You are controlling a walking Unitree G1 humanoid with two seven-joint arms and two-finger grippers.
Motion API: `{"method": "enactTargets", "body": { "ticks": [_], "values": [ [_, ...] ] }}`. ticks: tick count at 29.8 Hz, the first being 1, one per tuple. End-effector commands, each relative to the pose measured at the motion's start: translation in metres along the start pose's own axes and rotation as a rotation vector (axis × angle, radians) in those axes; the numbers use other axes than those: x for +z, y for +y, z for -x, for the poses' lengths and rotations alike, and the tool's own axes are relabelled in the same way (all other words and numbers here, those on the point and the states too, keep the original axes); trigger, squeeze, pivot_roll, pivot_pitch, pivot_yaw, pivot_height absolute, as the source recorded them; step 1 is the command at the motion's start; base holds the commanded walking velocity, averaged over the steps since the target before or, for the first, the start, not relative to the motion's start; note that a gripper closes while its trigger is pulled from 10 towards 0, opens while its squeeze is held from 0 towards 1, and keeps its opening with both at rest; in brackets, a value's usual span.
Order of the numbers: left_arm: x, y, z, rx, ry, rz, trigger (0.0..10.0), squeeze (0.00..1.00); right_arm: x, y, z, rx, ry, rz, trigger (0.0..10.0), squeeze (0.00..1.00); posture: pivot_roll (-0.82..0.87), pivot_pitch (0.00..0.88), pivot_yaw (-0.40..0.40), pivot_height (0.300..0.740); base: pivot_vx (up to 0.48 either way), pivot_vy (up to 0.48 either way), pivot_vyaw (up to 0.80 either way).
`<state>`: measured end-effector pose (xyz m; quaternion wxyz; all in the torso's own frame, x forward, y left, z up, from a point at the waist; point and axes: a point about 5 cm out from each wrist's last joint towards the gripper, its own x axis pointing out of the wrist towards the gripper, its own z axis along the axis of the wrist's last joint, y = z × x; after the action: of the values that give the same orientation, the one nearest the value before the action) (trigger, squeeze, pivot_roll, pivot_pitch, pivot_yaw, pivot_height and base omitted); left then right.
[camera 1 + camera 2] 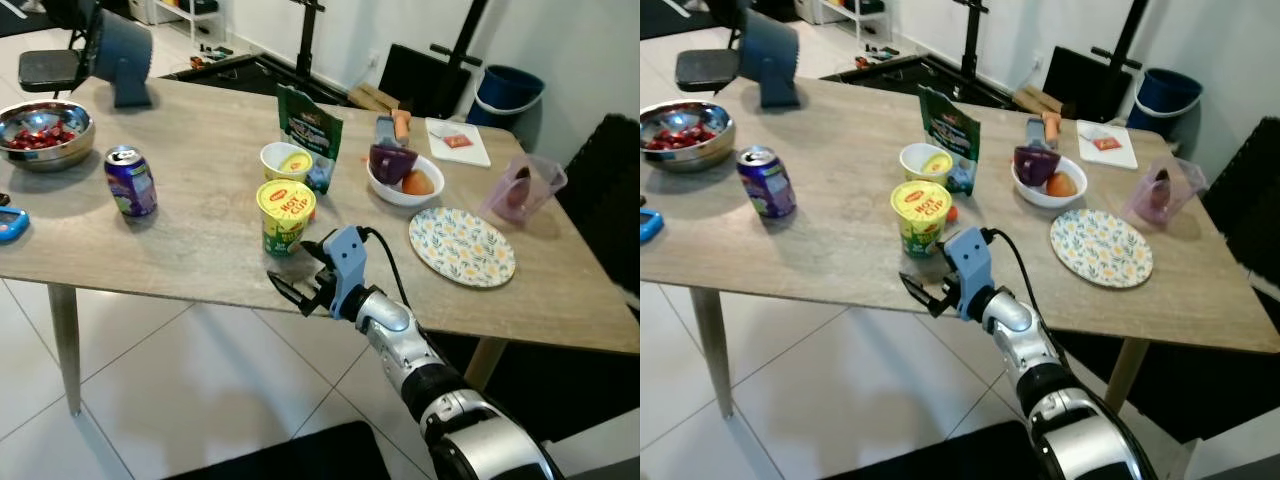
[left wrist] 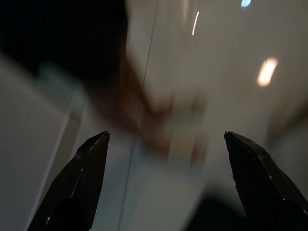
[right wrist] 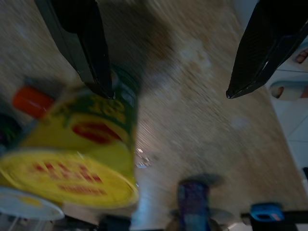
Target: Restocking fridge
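A yellow-green instant noodle cup [image 1: 285, 216] stands near the front edge of the wooden table [image 1: 200, 170], also seen large in the right wrist view [image 3: 77, 149]. My right gripper [image 1: 302, 276] hovers at the table edge just in front of the cup, open, with nothing between its fingers [image 3: 79, 45]. A second, opened cup [image 1: 286, 162] and a green packet [image 1: 312, 135] stand behind it. A purple drink can [image 1: 131, 181] stands to the left. My left gripper [image 2: 166, 185] is open over a blurred floor.
A steel bowl of red fruit [image 1: 44, 131] sits at the table's left. A white bowl with fruit [image 1: 404, 178], a patterned plate [image 1: 462, 246] and a pink jug [image 1: 523, 188] sit to the right. A blue bin [image 1: 507, 92] stands behind.
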<state>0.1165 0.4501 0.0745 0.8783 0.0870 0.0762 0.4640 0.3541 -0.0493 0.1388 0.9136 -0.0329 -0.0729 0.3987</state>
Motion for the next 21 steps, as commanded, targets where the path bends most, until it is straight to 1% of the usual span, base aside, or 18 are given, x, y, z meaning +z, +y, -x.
{"method": "enactTargets", "body": {
  "ticks": [1, 2, 3, 4, 6, 7, 9, 11, 13, 18, 20, 21],
  "values": [
    [0.041, -0.017, -0.013, -0.101, -0.188, 0.037, 10.0, 0.0, -0.006, -0.001, 0.003, -0.013, 0.031, 0.002, 10.0, 0.0, 0.24, 0.064, -0.11, 0.74, 0.0, 0.0, 0.0],
    [0.073, -0.035, -0.018, -0.196, -0.315, 0.059, 10.0, 0.0, -0.006, 0.0, 0.002, -0.01, 0.031, 0.002, 10.0, 0.0, 0.25, 0.065, -0.11, 0.74, 0.0, 0.0, 0.0],
    [0.073, -0.035, -0.018, -0.196, -0.315, 0.059, 10.0, 0.0, -0.006, 0.0, 0.002, -0.01, 0.031, 0.002, 10.0, 0.0, 0.25, 0.065, -0.11, 0.74, 0.0, 0.0, 0.0],
    [0.082, -0.04, -0.018, -0.224, -0.347, 0.065, 10.0, 0.0, -0.006, 0.001, 0.001, -0.009, 0.03, 0.001, 10.0, 0.0, 0.24, 0.064, -0.108, 0.74, 0.0, 0.0, 0.0],
    [0.107, -0.061, -0.016, -0.333, -0.437, 0.1, 10.0, 0.0, -0.007, 0.004, 0.0, -0.003, 0.029, 0.001, 10.0, 0.0, 0.24, 0.064, -0.105, 0.74, 0.0, 0.0, 0.0],
    [0.107, -0.061, -0.016, -0.333, -0.437, 0.1, 10.0, 0.0, -0.007, 0.004, 0.0, -0.003, 0.029, 0.001, 10.0, 0.0, 0.24, 0.064, -0.105, 0.74, 0.0, 0.0, 0.0],
    [0.122, -0.077, -0.011, -0.411, -0.488, 0.113, 10.0, 0.0, -0.007, 0.006, -0.001, 0.003, 0.026, 0.0, 10.0, 0.0, 0.24, 0.064, -0.105, 0.74, 0.0, 0.0, 0.0],
    [0.141, -0.094, -0.002, -0.504, -0.55, 0.135, 10.0, 0.0, -0.006, 0.008, -0.002, 0.009, 0.019, -0.003, 10.0, 0.0, 0.23, 0.064, -0.097, 0.74, 0.0, 0.0, 0.0],
    [0.147, -0.099, 0.002, -0.535, -0.571, 0.144, 10.0, 0.0, -0.006, 0.009, -0.002, 0.011, 0.015, -0.006, 10.0, 0.0, 0.23, 0.064, -0.097, 0.74, 0.0, 0.0, 0.0],
    [0.178, -0.113, 0.015, -0.633, -0.656, 0.177, 10.0, 0.0, -0.007, 0.009, -0.002, 0.007, 0.018, -0.006, 10.0, 0.0, 0.23, 0.064, -0.097, 0.74, 0.0, 0.0, 0.0],
    [0.187, -0.118, 0.02, -0.665, -0.676, 0.186, 10.0, 0.0, -0.007, 0.009, -0.002, 0.005, 0.019, -0.005, 10.0, 0.0, 0.22, 0.066, -0.095, 0.74, 0.0, 0.0, 0.0],
    [0.187, -0.118, 0.02, -0.665, -0.676, 0.186, 10.0, 0.0, -0.007, 0.009, -0.002, 0.005, 0.019, -0.005, 10.0, 0.0, 0.22, 0.066, -0.095, 0.74, 0.0, 0.0, 0.0]
  ]
}}
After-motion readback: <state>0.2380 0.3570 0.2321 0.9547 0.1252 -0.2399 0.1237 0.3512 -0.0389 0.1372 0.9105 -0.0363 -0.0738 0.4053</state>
